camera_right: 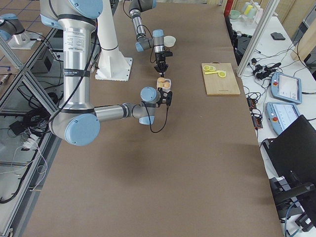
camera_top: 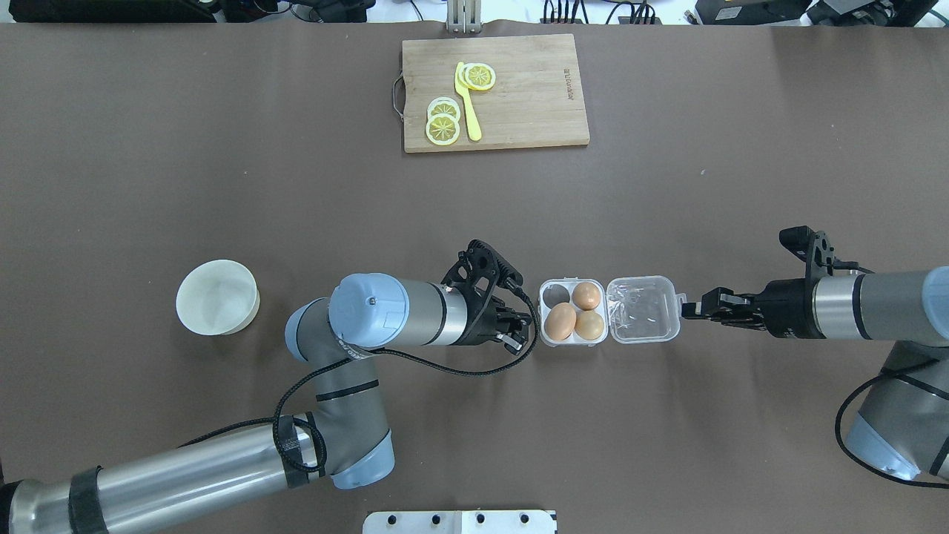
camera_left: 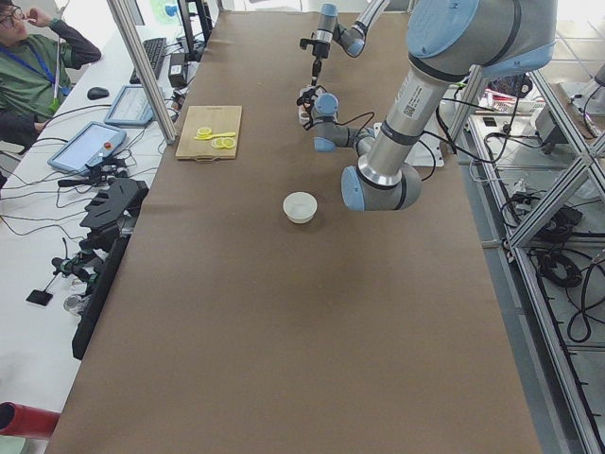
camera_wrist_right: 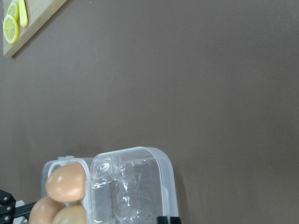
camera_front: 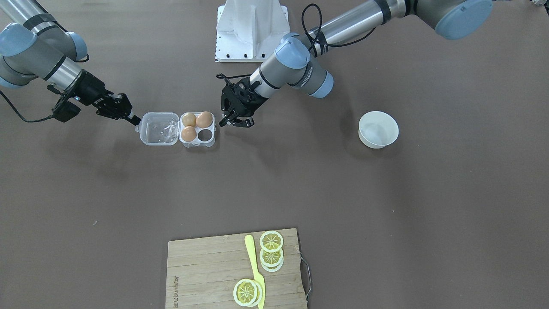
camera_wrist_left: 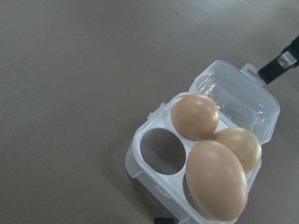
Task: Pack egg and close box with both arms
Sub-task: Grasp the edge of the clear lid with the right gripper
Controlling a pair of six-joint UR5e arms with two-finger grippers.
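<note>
Nearest the robot, the white mount plate [camera_top: 460, 521] sat on the brown table [camera_top: 474, 415], well short of the box [camera_top: 574, 342]. The box lay open, its clear lid [camera_top: 643, 309] folded flat on the side toward the right arm [camera_top: 875, 304]. The left gripper [camera_top: 517, 311] hovered just beside the opposite side of the box. Its jaws were shut and held nothing, and its fingertips were close to the base wall but apart from it. Eggs filled three of the four cells. One egg [camera_top: 561, 321] lay in the near cell on the left gripper's side, just beyond those fingertips. A second egg [camera_top: 590, 325] sat in the near cell by the hinge and a third egg [camera_top: 586, 295] in the far cell by the hinge. The far cell [camera_top: 554, 297] on the left gripper's side was empty. The right gripper [camera_top: 689, 310] had its fingers together in a narrow tip that met the latch tab [camera_top: 683, 306] at the lid's outer edge; whether the tab was pinched between them could not be told. Well apart from the box, past the elbow of the left arm [camera_top: 356, 386], stood a white bowl [camera_top: 217, 297]. Far beyond the box lay a wooden cutting board [camera_top: 519, 93] carrying lemon slices [camera_top: 443, 122] and a yellow knife [camera_top: 467, 111].
</note>
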